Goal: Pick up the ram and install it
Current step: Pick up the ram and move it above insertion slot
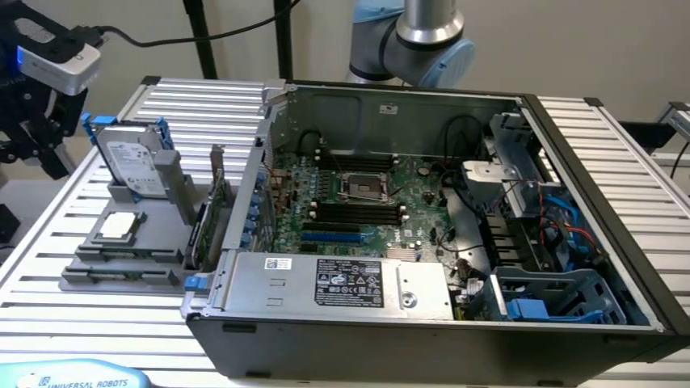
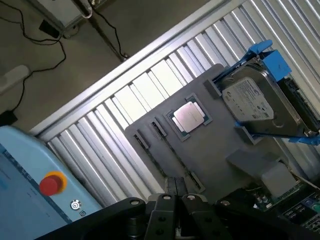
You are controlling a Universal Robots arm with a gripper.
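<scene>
– On the slatted aluminium table (image 1: 65,323), which containers are loaded?

– Two. The open dark-grey steel computer case (image 1: 431,347) lies on its side. It holds a green motherboard (image 1: 421,202) with a square processor socket (image 1: 361,184) and a bank of black memory slots (image 1: 351,214). A silver power supply (image 1: 323,283) sits at 6 o'clock and a blue plastic drive cage (image 1: 561,303) at 4 o'clock. At the case's 9 o'clock, the grey moulded parts tray (image 1: 97,275) (image 2: 210,155) carries a silver hard drive in a blue caddy (image 1: 135,166) (image 2: 255,102) and a square silver processor chip (image 1: 119,226) (image 2: 190,117).

– Location of the ram?

– The ram (image 1: 199,236), a narrow green circuit-board stick, appears to stand on edge at the tray's 3 o'clock side. It is just beside the upright expansion card with a metal bracket (image 1: 219,186); the two overlap and are hard to separate.

– Gripper condition?

– The black two-finger gripper (image 1: 52,162) (image 2: 175,186) is clenched, fingers meeting. It hangs at the tray's 10 o'clock, well apart from the ram.

– Differences between views?

– The exterior view gives the case interior. The wrist view adds a red round button (image 2: 50,184) and black floor cables (image 2: 30,55).
</scene>
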